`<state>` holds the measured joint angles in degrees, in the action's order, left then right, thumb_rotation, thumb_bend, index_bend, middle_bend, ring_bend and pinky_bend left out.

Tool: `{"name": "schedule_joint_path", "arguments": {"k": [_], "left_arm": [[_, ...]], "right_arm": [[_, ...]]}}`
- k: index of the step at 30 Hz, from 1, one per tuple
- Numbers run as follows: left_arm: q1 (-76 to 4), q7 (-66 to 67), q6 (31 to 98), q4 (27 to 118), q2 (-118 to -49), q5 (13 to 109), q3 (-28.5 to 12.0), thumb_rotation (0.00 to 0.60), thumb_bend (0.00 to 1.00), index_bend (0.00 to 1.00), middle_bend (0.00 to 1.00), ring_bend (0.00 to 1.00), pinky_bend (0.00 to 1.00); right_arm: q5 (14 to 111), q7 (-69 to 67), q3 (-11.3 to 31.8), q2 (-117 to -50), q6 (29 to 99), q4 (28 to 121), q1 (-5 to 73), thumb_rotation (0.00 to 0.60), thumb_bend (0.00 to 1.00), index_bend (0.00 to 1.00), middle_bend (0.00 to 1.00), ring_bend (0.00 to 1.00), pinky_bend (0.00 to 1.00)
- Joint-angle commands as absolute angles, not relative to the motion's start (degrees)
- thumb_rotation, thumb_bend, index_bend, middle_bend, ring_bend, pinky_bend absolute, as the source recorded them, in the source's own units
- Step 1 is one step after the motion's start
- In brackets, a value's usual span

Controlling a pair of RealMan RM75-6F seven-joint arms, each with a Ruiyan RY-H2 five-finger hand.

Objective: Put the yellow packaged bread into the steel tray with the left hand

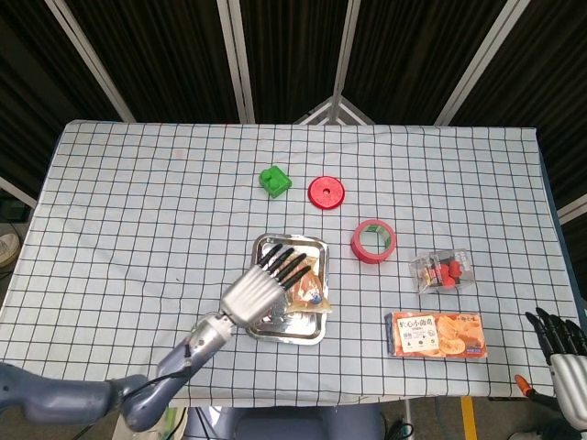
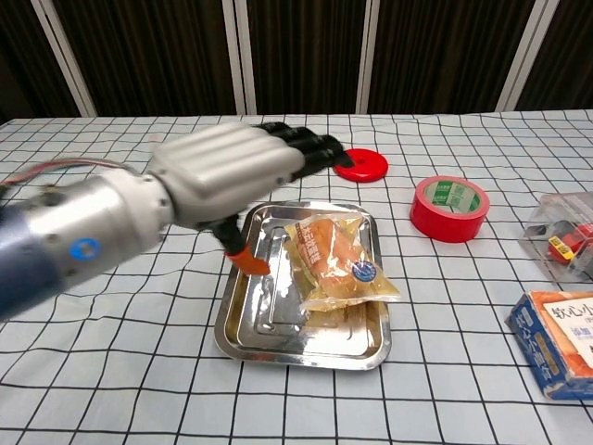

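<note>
The yellow packaged bread (image 2: 338, 261) lies flat inside the steel tray (image 2: 261, 315), on its right half; in the head view the bread (image 1: 309, 290) shows at the tray's (image 1: 313, 242) right side. My left hand (image 2: 232, 173) hovers above the tray's left part with fingers stretched out and apart, holding nothing. From overhead the left hand (image 1: 260, 290) covers much of the tray. My right hand (image 1: 561, 342) sits at the bottom right corner, off the table, fingers spread.
A green block (image 1: 274, 180) and a red disc (image 1: 326, 192) lie beyond the tray, and a red tape roll (image 1: 373, 240) lies to its right. A clear box of small parts (image 1: 441, 270) and an orange snack pack (image 1: 437, 335) sit to the right.
</note>
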<state>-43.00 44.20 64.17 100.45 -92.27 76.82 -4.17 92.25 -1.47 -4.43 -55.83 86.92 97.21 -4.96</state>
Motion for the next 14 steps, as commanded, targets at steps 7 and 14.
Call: {"name": "schedule_joint_path", "arguments": {"k": [7,14], "left_arm": [[-9.29,24.58,99.77,94.85,-73.71,96.68,22.78,0.600,0.04,0.00,0.00,0.00,0.03],[-5.88,13.23,105.78,89.05,-70.89,100.95,21.93,0.600,0.04,0.00,0.00,0.00,0.03]], "right_arm": [[98.22,3.68,-6.54,-57.89,91.28,97.42,-7.23,0.600,0.30,0.00,0.00,0.00,0.00],[101.52,7.56,-7.92,-59.70,95.16,98.23,-9.93,0.600,0.30,0.00,0.00,0.00,0.00]]}}
